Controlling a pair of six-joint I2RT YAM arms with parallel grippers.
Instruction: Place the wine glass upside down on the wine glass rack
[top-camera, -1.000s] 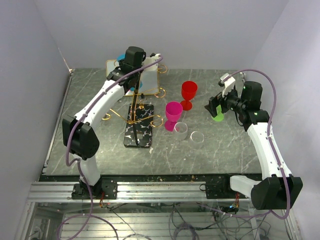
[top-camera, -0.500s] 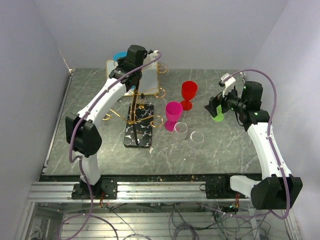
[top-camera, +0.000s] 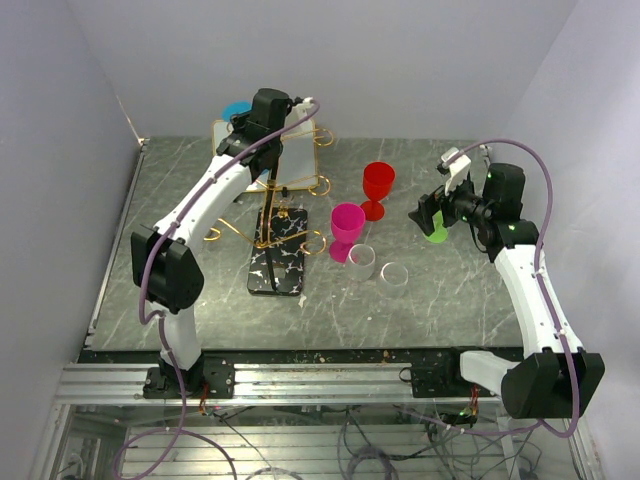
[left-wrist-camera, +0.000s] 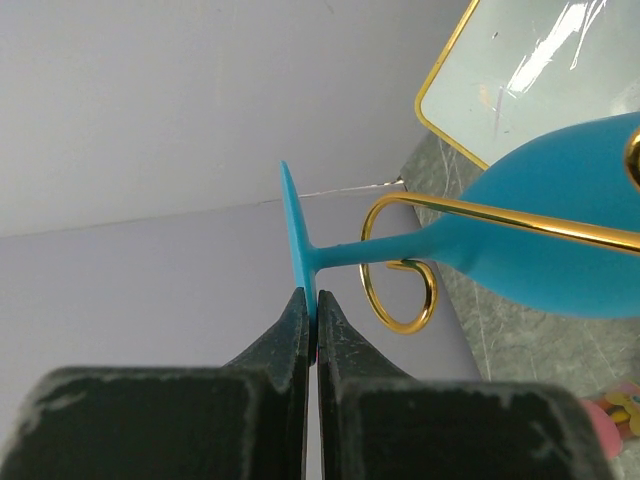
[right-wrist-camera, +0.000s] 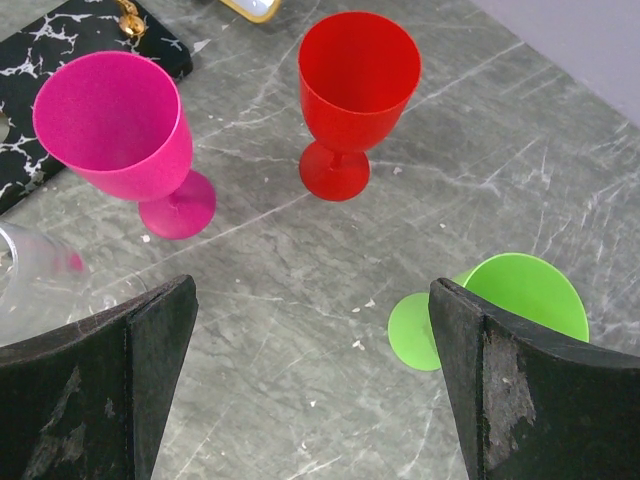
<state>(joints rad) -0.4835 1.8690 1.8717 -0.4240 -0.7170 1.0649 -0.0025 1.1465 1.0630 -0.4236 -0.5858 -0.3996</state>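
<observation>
My left gripper (left-wrist-camera: 313, 300) is shut on the thin foot of a blue wine glass (left-wrist-camera: 560, 240). The glass is held sideways, its stem running right beside a gold arm (left-wrist-camera: 480, 210) of the wine glass rack and its scroll end. In the top view the left gripper (top-camera: 252, 122) is high at the back, over the rack's post, and the blue glass (top-camera: 237, 109) peeks out behind it. The rack's black marble base (top-camera: 278, 262) stands mid-left. My right gripper (right-wrist-camera: 312, 300) is open and empty above the table.
A red glass (top-camera: 378, 187) and a pink glass (top-camera: 346, 230) stand upright mid-table. Two clear glasses (top-camera: 362, 260) stand in front of them. A green glass (right-wrist-camera: 520, 300) stands upright under the right finger. A white gold-rimmed tray (top-camera: 300, 150) sits at the back.
My left gripper has moved a little to the left with the blue glass. The right arm has barely moved.
</observation>
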